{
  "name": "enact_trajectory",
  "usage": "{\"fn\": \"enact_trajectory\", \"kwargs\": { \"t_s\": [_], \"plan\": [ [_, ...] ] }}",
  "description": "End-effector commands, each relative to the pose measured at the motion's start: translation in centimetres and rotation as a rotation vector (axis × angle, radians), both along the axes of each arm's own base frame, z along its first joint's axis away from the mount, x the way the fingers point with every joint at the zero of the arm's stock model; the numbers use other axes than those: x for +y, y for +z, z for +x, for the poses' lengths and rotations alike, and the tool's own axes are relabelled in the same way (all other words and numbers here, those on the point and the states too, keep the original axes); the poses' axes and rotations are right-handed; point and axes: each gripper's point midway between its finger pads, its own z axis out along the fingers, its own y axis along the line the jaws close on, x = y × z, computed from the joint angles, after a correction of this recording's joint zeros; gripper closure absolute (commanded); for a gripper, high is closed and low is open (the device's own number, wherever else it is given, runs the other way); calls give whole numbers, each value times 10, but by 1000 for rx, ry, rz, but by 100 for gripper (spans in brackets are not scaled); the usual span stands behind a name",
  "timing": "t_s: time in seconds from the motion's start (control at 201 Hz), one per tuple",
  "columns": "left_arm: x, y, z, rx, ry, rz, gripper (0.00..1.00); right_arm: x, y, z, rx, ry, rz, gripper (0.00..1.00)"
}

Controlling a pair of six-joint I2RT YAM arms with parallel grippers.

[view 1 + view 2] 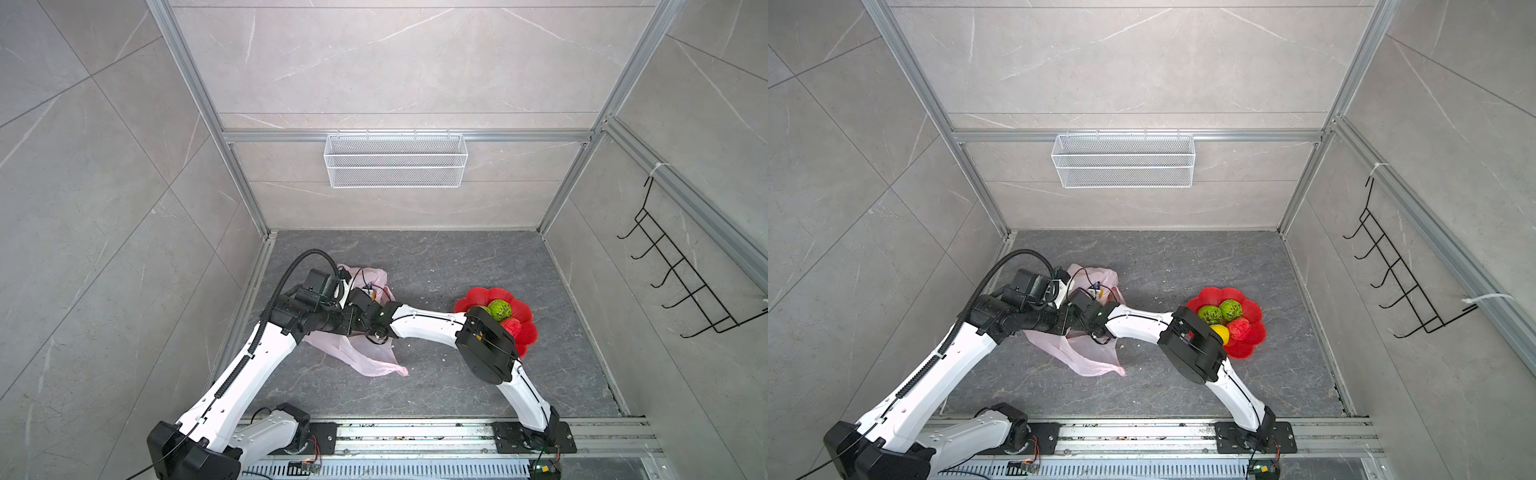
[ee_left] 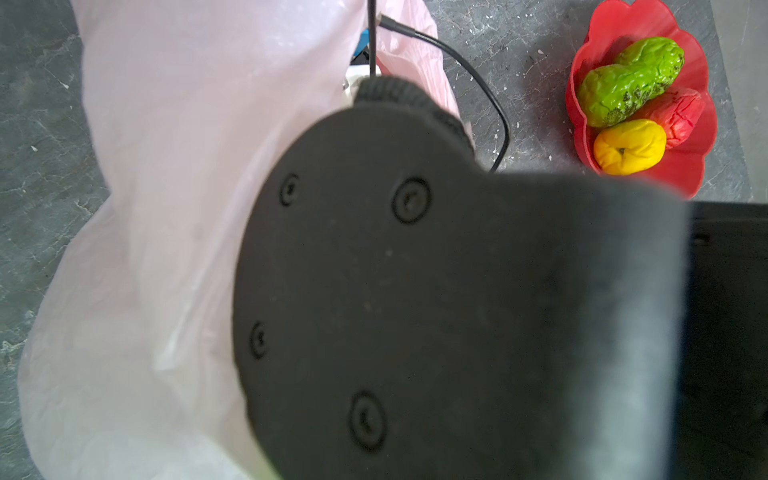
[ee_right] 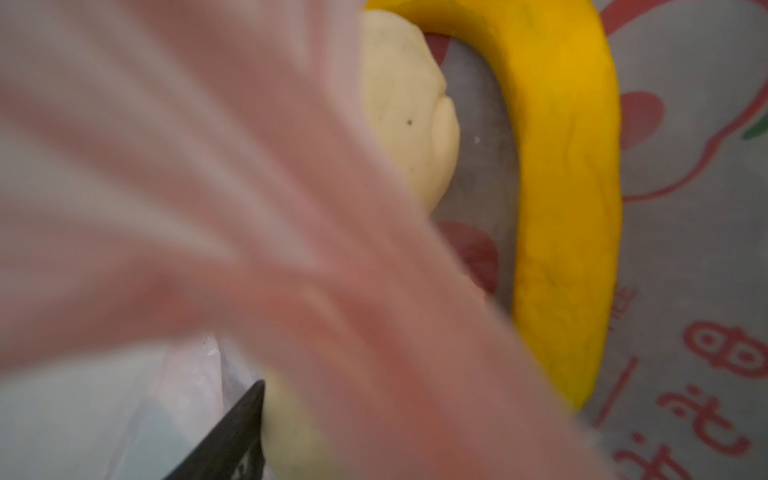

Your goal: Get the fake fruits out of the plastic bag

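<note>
You are a little past halfway, by my reading. Four of the fake fruits sit on the red plate [image 1: 1255,309] at the right of the worktop [image 1: 457,374]: two green balls [image 1: 1209,313] [image 1: 1230,308], the small red one [image 1: 1239,328] and the yellow lump [image 1: 1221,332]. The plastic bag [image 1: 365,357] lies crumpled at the left of the worktop, well apart from the plate, with both wrists over it. The right wrist view looks inside the bag and shows what is left: the banana [image 3: 569,187], a cream lump [image 3: 407,112] and a second cream lump [image 3: 291,424]. Your left hand [image 1: 343,286] is closed at the bag's upper edge. I cannot see whether it has film pinched. Your right hand [image 1: 360,298] reaches into the bag's mouth. Only one black finger [image 3: 245,428] shows, right beside the second cream lump, so I cannot tell whether the hand is apart or closing on anything. The banana lies flat on the bag's printed lower wall. Its long axis is a broad arc, with the hollow side turned toward the first cream lump and curving partly around it. One end tapers off near the red printed characters, and the other runs out of frame. The top views show only a speck of yellow at the bag's mouth, so you cannot read from them how the banana runs across the worktop.
</note>
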Motion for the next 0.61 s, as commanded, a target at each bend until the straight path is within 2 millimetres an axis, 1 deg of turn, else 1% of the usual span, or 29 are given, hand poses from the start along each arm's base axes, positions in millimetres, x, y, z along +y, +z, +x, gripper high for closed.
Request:
{"fn": "enact_trajectory", "kwargs": {
  "t_s": [0.0,0.1,0.159,0.373,0.602],
  "plan": [
    [5,24,6,-95,-41,47,100,-16,1,-5,-11,-12,-41,33],
    [14,29,12,-133,-49,111,100,-24,6,-8,-26,-10,-45,36],
    [15,31,15,-157,-58,130,100,-29,8,-10,-33,-9,-47,38],
    [7,34,26,-226,-115,129,100,-47,18,-19,-56,8,-59,42],
    [-4,38,25,-257,-167,76,99,-63,28,-24,-86,8,-68,44]
  ]
}}
